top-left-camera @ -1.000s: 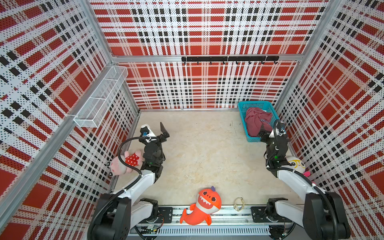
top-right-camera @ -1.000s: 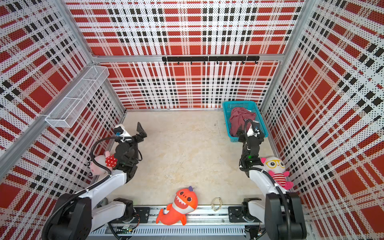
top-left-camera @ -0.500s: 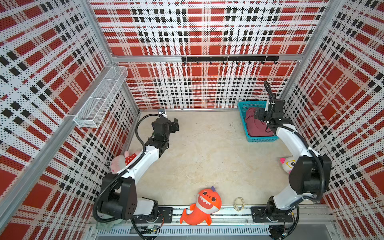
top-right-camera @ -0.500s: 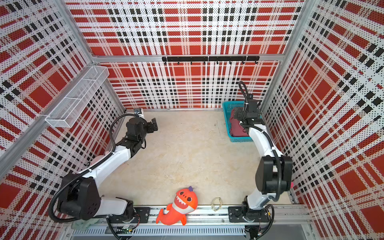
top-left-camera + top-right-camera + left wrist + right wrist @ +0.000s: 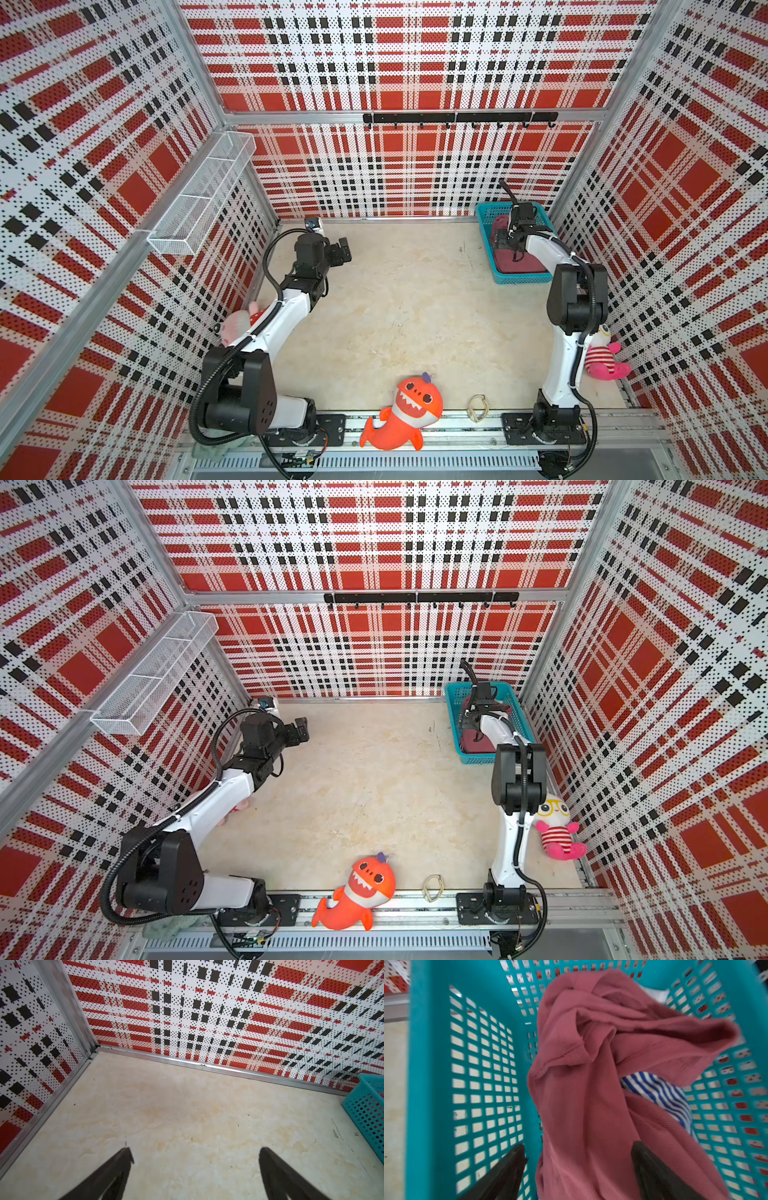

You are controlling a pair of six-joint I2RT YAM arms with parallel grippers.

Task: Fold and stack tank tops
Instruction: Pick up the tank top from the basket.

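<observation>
While the right jaws stand open on both sides of the soft dusty-pink tank top (image 5: 581, 1084), it lies crumpled in the blue-green plastic basket (image 5: 431, 1064), on top of the blue-and-white striped tank top (image 5: 658, 1093). The left jaws hang open over the pale counter (image 5: 187, 1105). It looks like the pick-up step; next, pinch the pink cloth and lift it out.

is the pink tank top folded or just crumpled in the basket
Crumpled, not folded. The right wrist view shows the pink tank top bunched in loose twisted creases inside the teal basket, partly over the striped tank top.
</observation>
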